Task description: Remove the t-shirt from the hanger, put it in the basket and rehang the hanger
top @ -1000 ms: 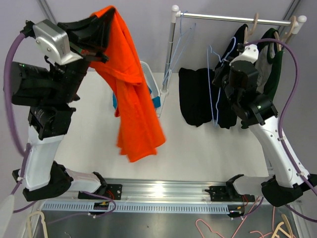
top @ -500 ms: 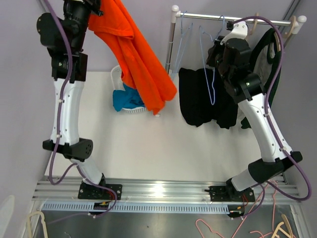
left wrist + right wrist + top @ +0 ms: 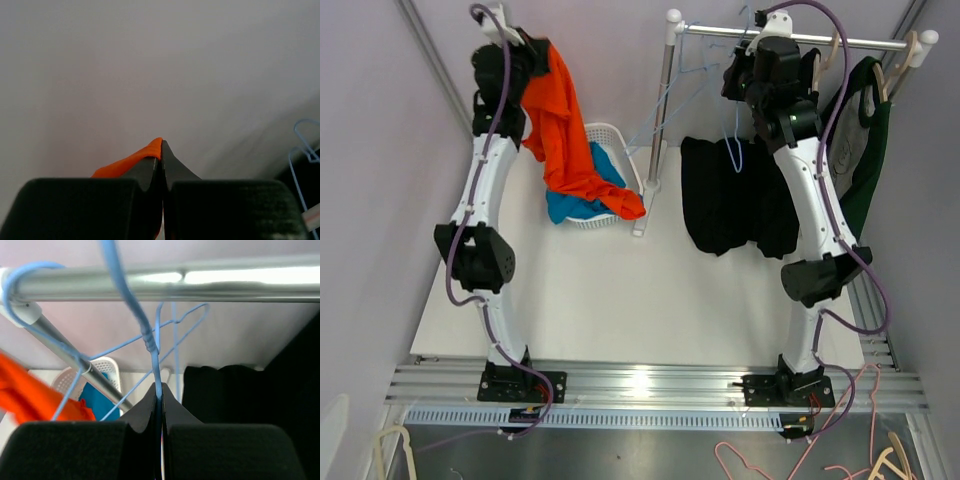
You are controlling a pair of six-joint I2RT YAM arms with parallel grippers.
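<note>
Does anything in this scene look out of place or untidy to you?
Yes. The orange t-shirt, pinched by the left gripper, trails over the white basket at its front rim instead of lying inside. Several loose hangers also lie scattered below the near edge of the table.

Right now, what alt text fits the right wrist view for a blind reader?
The right pincer is shut on the neck of a light blue wire hanger just under a metal rail. Black clothing hangs at right; a white basket and the orange t-shirt show lower left.
</note>
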